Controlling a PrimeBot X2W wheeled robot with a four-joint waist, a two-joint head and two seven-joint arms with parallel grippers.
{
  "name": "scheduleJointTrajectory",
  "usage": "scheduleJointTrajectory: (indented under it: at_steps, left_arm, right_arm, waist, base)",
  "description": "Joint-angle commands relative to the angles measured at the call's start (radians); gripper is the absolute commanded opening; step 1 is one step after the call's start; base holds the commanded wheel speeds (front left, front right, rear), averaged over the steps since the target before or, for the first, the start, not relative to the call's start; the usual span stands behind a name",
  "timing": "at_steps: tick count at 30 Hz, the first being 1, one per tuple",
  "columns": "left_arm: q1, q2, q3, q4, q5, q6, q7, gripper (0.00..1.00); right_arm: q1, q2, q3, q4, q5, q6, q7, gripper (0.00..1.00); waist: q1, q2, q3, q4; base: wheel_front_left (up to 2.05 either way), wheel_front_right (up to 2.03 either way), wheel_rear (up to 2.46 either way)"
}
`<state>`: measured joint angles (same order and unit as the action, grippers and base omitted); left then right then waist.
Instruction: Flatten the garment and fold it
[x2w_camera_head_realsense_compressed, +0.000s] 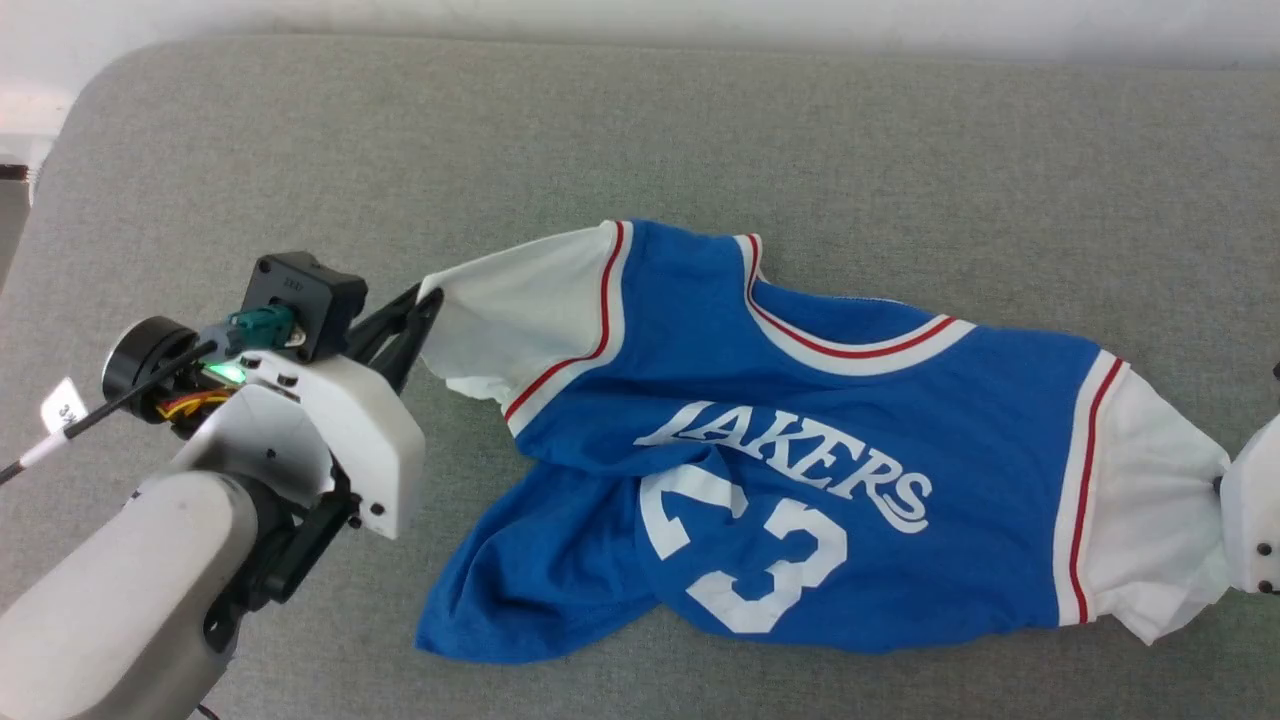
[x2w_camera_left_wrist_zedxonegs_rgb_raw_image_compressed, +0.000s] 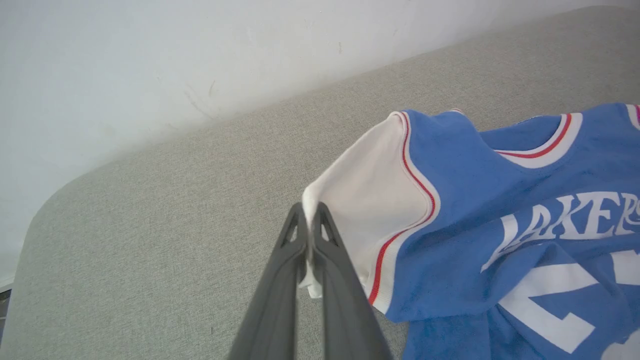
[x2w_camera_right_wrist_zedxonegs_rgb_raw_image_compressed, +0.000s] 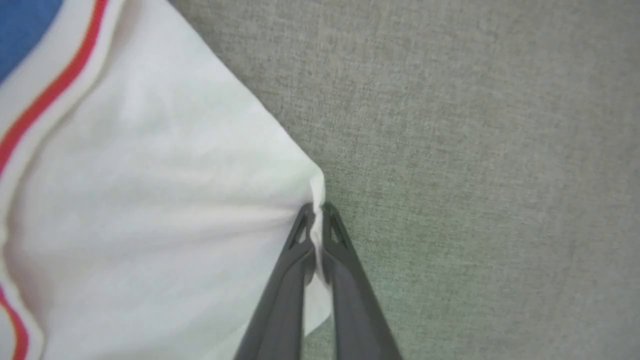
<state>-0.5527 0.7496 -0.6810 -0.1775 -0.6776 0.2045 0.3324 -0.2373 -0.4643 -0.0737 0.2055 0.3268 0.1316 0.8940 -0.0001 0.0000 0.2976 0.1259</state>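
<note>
Garment: the blue garment (x2w_camera_head_realsense_compressed: 800, 400) lies front up on the grey bench (x2w_camera_head_realsense_compressed: 700, 120), with the lower hem (x2w_camera_head_realsense_compressed: 520, 590) bunched.
Left gripper: the left gripper (x2w_camera_left_wrist_zedxonegs_rgb_raw_image_compressed: 311, 212) has its fingers closed on the cuff edge of the left sleeve (x2w_camera_head_realsense_compressed: 520, 300).
Right gripper: the right gripper (x2w_camera_right_wrist_zedxonegs_rgb_raw_image_compressed: 315, 210) has its fingers pinched on the cuff edge of the right sleeve (x2w_camera_head_realsense_compressed: 1150, 500).
Step in hand: judged to be lifting the garment off the bench by the sleeves.
Method: move both grippers upward, evenly, lifting the garment off the bench. Stop once the garment hangs clear.
Caution: both pinches hold little cloth, so a jerk may pull a cuff free.
Remaining: the lift may not fully clear the hem, which may then need its own pull.
</note>
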Motion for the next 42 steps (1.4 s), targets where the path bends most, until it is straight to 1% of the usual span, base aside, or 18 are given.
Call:
scheduleJointTrajectory:
  at_steps: [1, 4, 9, 13, 16, 21, 25, 29, 31, 34, 37, 38, 42]
  left_arm:
    - [0.015, 0.001, 0.003, 0.005, 0.0, 0.011, -0.015, 0.0]
    - [0.027, 0.007, 0.021, 0.014, -0.003, 0.025, -0.042, 0.0]
    - [0.047, 0.019, 0.057, 0.017, -0.009, 0.048, -0.092, 0.0]
    - [0.068, 0.038, 0.107, 0.007, -0.008, 0.089, -0.149, 0.0]
    - [0.084, 0.066, 0.152, -0.019, -0.004, 0.122, -0.186, 0.0]
    - [0.102, 0.117, 0.238, -0.084, 0.002, 0.173, -0.25, 0.0]
    - [0.103, 0.164, 0.314, -0.149, 0.013, 0.217, -0.288, 0.0]
    - [0.086, 0.19, 0.391, -0.221, 0.009, 0.236, -0.335, 0.0]
    - [0.072, 0.202, 0.424, -0.247, 0.013, 0.244, -0.356, 0.0]
    - [0.041, 0.22, 0.462, -0.271, 0.017, 0.246, -0.374, 0.0]
    - [-0.008, 0.235, 0.476, -0.271, 0.013, 0.228, -0.368, 0.0]
    - [-0.008, 0.235, 0.476, -0.271, 0.013, 0.228, -0.368, 0.0]
    - [-0.107, 0.244, 0.446, -0.224, 0.0, 0.158, -0.334, 0.0]
  right_arm:
    - [0.017, 0.025, 0.026, 0.04, 0.002, -0.001, -0.021, 0.0]
    - [-0.003, 0.01, 0.037, 0.019, 0.006, -0.001, -0.09, 0.0]
    - [-0.062, -0.012, 0.016, -0.039, 0.01, -0.001, -0.228, 0.0]
    - [-0.104, -0.04, 0.017, -0.119, 0.014, -0.001, -0.307, 0.0]
    - [-0.136, -0.064, 0.013, -0.187, 0.011, -0.001, -0.365, 0.0]
    - [-0.19, -0.1, 0.012, -0.298, 0.026, -0.001, -0.418, 0.0]
    - [-0.249, -0.111, -0.01, -0.361, 0.034, -0.001, -0.424, 0.0]
    - [-0.318, -0.111, -0.022, -0.401, 0.04, -0.001, -0.426, 0.0]
    - [-0.35, -0.12, -0.014, -0.411, 0.038, -0.001, -0.428, 0.0]
    - [-0.414, -0.131, 0.001, -0.406, 0.046, -0.001, -0.433, 0.0]
    - [-0.496, -0.158, 0.036, -0.379, 0.043, -0.001, -0.439, 0.0]
    - [-0.496, -0.158, 0.036, -0.379, 0.043, -0.001, -0.439, 0.0]
    - [-0.624, -0.179, 0.08, -0.313, 0.052, -0.001, -0.453, 0.0]
  waist:
    - [0.0001, 0.0, -0.019, -0.01]
    - [0.0001, 0.0, -0.054, -0.025]
    - [0.0001, 0.0, -0.129, -0.054]
    - [0.0001, 0.0, -0.194, -0.079]
    - [0.0001, 0.0, -0.229, -0.095]
    - [0.0001, 0.0, -0.269, -0.118]
    - [0.0001, 0.0, -0.282, -0.133]
    - [0.0001, 0.0, -0.278, -0.144]
    - [0.0001, 0.0, -0.27, -0.149]
    - [0.0001, 0.0, -0.247, -0.159]
    - [0.0001, 0.0, -0.215, -0.166]
    - [0.0001, 0.0, -0.215, -0.166]
    - [0.0001, 0.0, -0.147, -0.174]
  base:
    - [0.0, 0.0, 0.0]
    - [0.0, 0.0, 0.0]
    - [0.0, 0.0, 0.0]
    - [0.0, 0.0, 0.0]
    - [0.0, 0.0, 0.0]
    - [0.0, 0.0, 0.0]
    - [0.0, 0.0, 0.0]
    - [0.0, 0.0, 0.0]
    - [0.0, 0.0, 0.0]
    - [0.0, 0.0, 0.0]
    - [0.0, 0.0, 0.0]
    - [0.0, 0.0, 0.0]
    - [0.0, 0.0, 0.0]
